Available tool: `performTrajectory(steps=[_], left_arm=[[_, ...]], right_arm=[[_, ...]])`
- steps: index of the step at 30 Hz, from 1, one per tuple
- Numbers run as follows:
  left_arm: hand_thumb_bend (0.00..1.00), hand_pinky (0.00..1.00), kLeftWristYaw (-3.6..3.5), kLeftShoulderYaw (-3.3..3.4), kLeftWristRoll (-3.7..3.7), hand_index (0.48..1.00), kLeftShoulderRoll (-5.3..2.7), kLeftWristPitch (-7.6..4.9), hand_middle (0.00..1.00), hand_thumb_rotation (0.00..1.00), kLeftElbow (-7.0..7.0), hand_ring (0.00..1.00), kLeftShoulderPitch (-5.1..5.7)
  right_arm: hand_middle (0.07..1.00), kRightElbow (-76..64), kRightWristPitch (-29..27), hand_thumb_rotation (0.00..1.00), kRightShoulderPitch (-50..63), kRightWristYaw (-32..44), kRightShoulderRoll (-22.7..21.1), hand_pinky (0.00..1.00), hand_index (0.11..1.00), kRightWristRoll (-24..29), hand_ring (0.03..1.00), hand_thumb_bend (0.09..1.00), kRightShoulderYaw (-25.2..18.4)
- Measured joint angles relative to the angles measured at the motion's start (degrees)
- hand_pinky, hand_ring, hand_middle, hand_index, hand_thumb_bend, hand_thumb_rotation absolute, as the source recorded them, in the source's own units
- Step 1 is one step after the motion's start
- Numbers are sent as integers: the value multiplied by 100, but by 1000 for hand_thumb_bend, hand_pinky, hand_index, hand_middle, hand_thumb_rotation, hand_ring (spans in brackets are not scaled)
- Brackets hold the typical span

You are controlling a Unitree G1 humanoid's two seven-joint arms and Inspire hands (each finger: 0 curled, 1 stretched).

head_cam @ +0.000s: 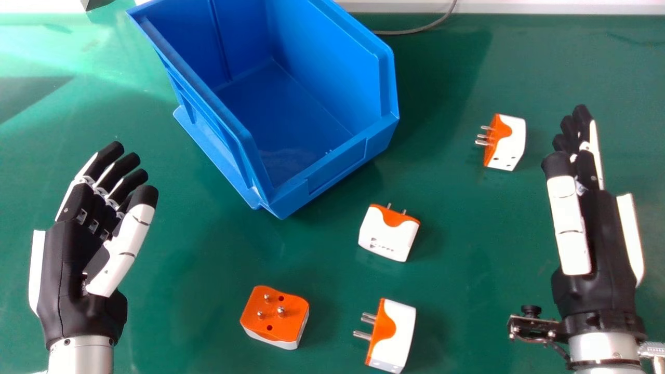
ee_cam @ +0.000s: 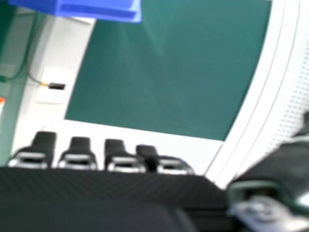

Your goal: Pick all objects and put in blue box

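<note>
My left hand (head_cam: 78,259) is at the left of the head view, left of the box, its fingers relaxed and holding nothing. My right hand (head_cam: 597,239) stands at the right side, its fingers extended; in the right hand view the same hand (ee_cam: 96,193) lies along the bottom. The blue box (head_cam: 311,171) is at the upper middle, with no plug visible on its floor; its edge shows as a blue box (ee_cam: 96,8). Orange-and-white plugs lie on the table: one (head_cam: 509,143) left of my right hand, one (head_cam: 388,234) below the box, one (head_cam: 275,317) pins up, one (head_cam: 395,335) on its side.
The green table (head_cam: 467,291) carries everything. A grey cable (head_cam: 415,31) runs along its far edge behind the box. In the right hand view a pale table border (ee_cam: 145,130) and a cable with a black connector (ee_cam: 56,86) show.
</note>
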Motion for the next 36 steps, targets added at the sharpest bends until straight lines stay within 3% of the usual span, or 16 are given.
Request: performTrajectory(steps=[1,2,3,4,5,7,12,17,22,24,31,36], left_arm=[[531,848,-11,-1,0,846,4,-16,859,479,4,846,-1],[513,864,-60,-1,-13,862,13,-39,874,563,28,861,-12],[513,864,-114,-1,-22,862,21,-60,874,563,50,861,-22],[502,884,-161,-2,-34,881,20,-79,889,650,80,879,-33],[502,884,-185,-2,-46,881,19,-82,889,650,104,879,-43],[488,921,-221,-2,-134,910,5,-82,912,776,127,904,-59],[464,952,-203,-2,-145,937,-35,-82,932,886,129,924,-66],[438,978,-192,-2,-146,960,-37,-83,947,963,128,941,-61],[441,986,-199,-1,-144,965,-37,-86,951,977,129,945,-38],[455,991,-194,-1,-139,966,-35,-103,954,988,129,947,-21],[475,996,-192,6,-127,973,-1,-129,959,999,128,954,21],[476,997,-241,31,-148,972,22,-133,955,1000,135,951,36]], right_arm=[[1000,3,0,886,0,1,1,976,994,0,999,357,0],[1000,6,-3,886,0,1,2,976,994,1,1000,356,0],[1000,11,-6,886,0,4,2,976,994,3,1000,356,0],[1000,16,-7,888,0,10,5,974,995,14,1000,354,1],[1000,17,-7,888,0,14,9,974,995,27,1000,354,1],[1000,18,-7,894,0,19,14,968,996,81,1000,354,2],[1000,17,-8,912,0,1,5,955,995,57,1000,344,0],[1000,13,-3,920,2,-81,-205,947,995,-537,996,348,-2],[1000,-61,156,887,-13,-172,-447,958,997,-1027,997,397,-11],[1000,-80,279,793,-72,-201,-545,971,999,-1180,999,479,-14],[1000,-59,460,547,-434,-367,-705,953,1000,-1431,993,551,-21],[1000,170,496,485,-726,-499,-829,952,1000,-1555,993,559,-21]])
